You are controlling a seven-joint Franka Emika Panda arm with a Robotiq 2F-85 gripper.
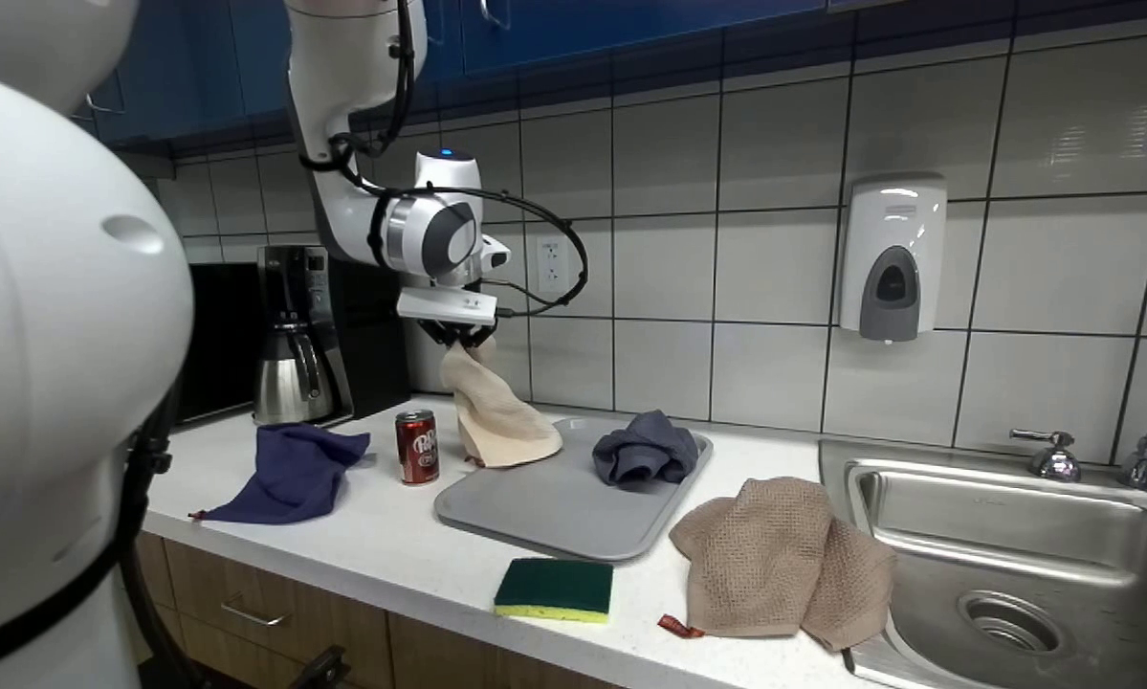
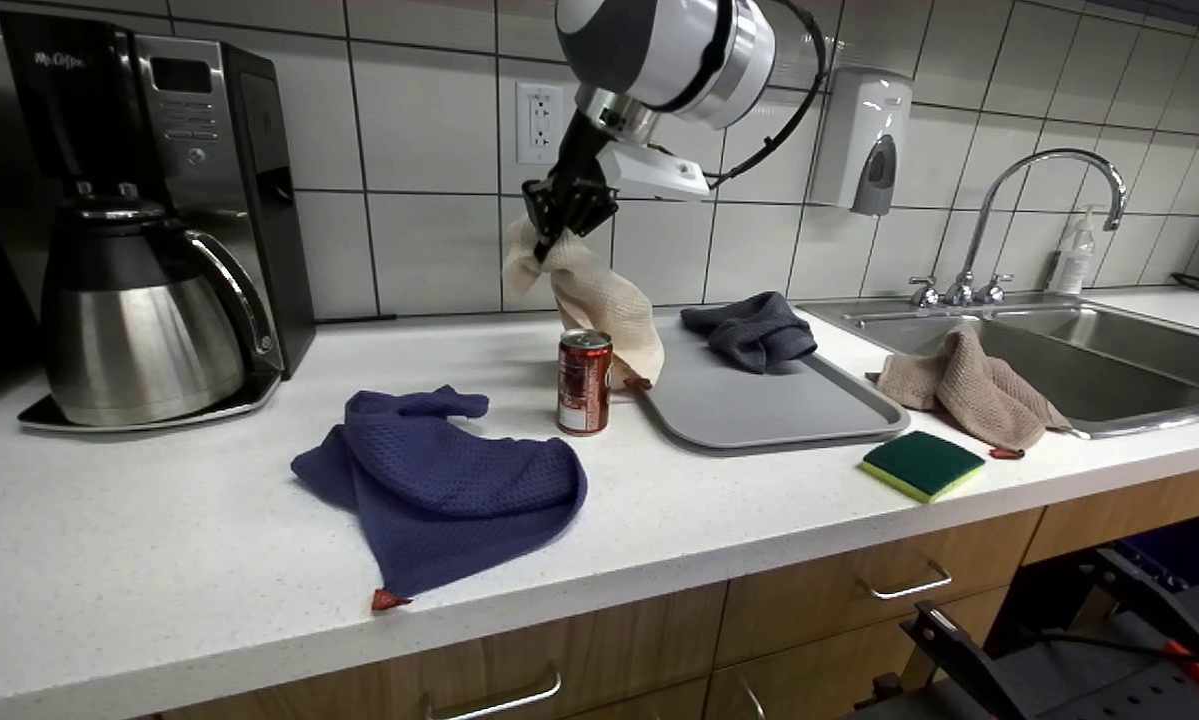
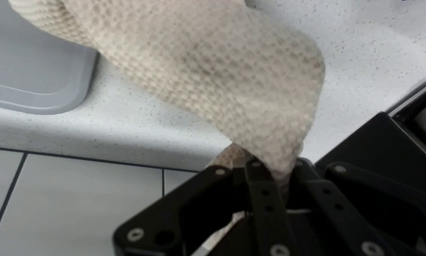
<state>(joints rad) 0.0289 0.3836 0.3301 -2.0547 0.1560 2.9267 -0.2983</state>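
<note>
My gripper is shut on a cream waffle-weave cloth in both exterior views, at gripper (image 1: 457, 341) and cloth (image 1: 498, 418), and at gripper (image 2: 551, 238) and cloth (image 2: 614, 315). The cloth hangs down, its lower end at the left edge of the grey tray (image 1: 554, 512). In the wrist view the cloth (image 3: 205, 67) is pinched between the black fingers (image 3: 278, 169), with another fold behind them. A red soda can (image 1: 417, 448) stands upright beside the cloth. A crumpled dark grey cloth (image 1: 646, 450) lies on the tray. A navy cloth (image 1: 297, 476) lies near the can.
A green and yellow sponge (image 1: 554, 588) lies near the counter's front edge. A brown cloth (image 1: 785, 563) lies beside the steel sink (image 1: 837, 469). A coffee maker (image 2: 154, 330) stands at the far end. A soap dispenser (image 1: 893, 258) hangs on the tiled wall.
</note>
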